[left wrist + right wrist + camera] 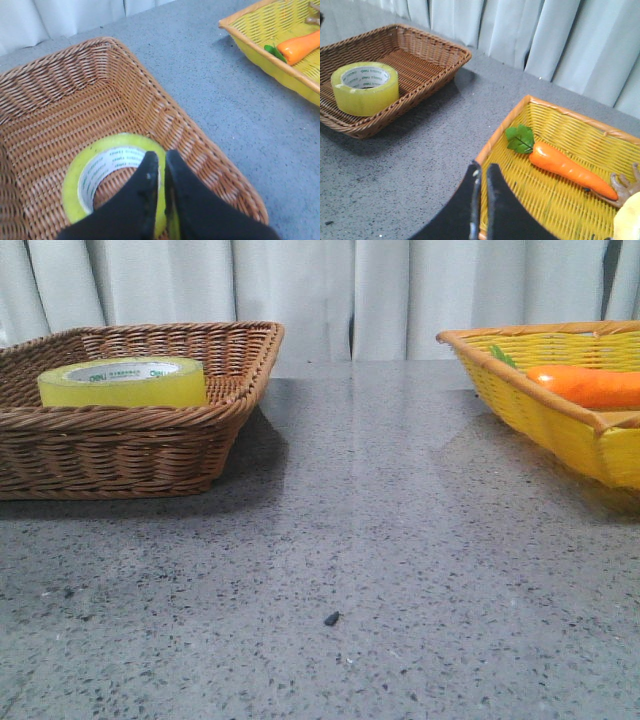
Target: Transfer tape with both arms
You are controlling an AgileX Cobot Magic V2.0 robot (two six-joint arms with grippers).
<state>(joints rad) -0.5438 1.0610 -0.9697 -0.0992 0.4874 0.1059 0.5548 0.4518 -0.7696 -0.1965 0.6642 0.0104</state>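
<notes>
grey speckled bench (pixel 350 540) holds two baskets. the thick yellow-green tape roll (pixel 123 382) sits in the brown wicker basket (pixel 120 455), not moved yet. both the left pincer (pixel 161 160) and right pincer (pixel 482 172) are clenched, holding nothing.

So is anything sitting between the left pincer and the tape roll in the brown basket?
Nothing visible. In the left wrist view the left pincer, fingers together, sits right over the yellow-green tape roll lying flat in the brown wicker basket. Only the basket's low walls surround the roll; its top is uncovered.
</notes>
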